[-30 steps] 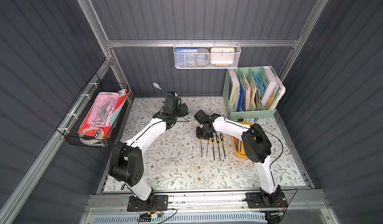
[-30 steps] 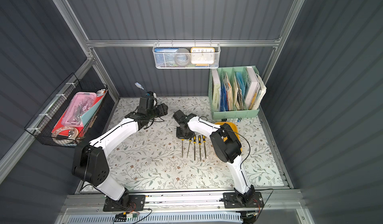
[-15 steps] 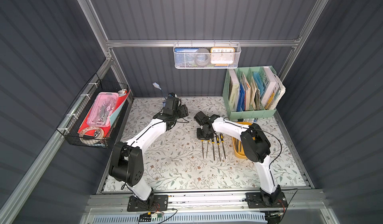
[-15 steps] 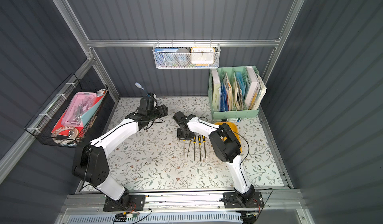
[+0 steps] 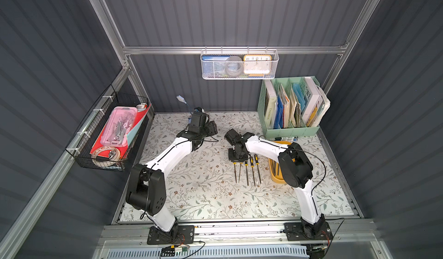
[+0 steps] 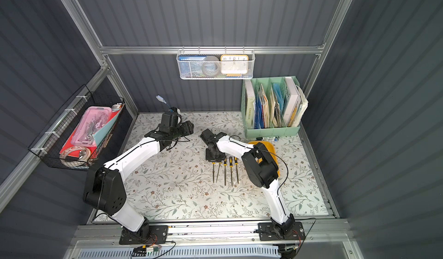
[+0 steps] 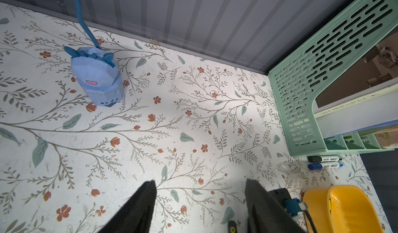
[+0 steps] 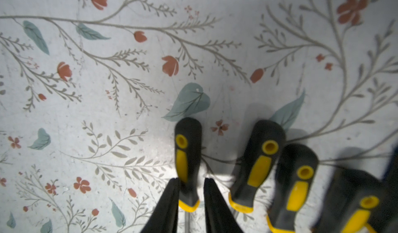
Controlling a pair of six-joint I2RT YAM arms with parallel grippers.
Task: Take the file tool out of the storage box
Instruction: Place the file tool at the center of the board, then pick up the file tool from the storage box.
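Several black-and-yellow-handled files lie side by side on the floral table [image 5: 203, 186]. My right gripper [image 5: 236, 159] stands over the handle of the leftmost file [image 5: 235, 171]. In the right wrist view that file's handle [image 8: 187, 152] lies between the fingers of the right gripper [image 8: 190, 179], which is open, with a thin gap on one side. The yellow storage box [image 5: 275, 174] sits just right of the files, half hidden by my right arm. My left gripper [image 7: 200, 182] is open and empty, hovering near the back wall.
A mint-green book organiser [image 5: 290, 132] stands at the back right with two markers [image 5: 286, 138] in front of it. A blue toy lamp [image 7: 97, 78] sits by the back wall. A wire basket [image 5: 112, 130] with a pink case hangs on the left wall.
My right gripper's jaws have parted slightly around the leftmost file's handle, which now rests on the table. The left arm has not moved.
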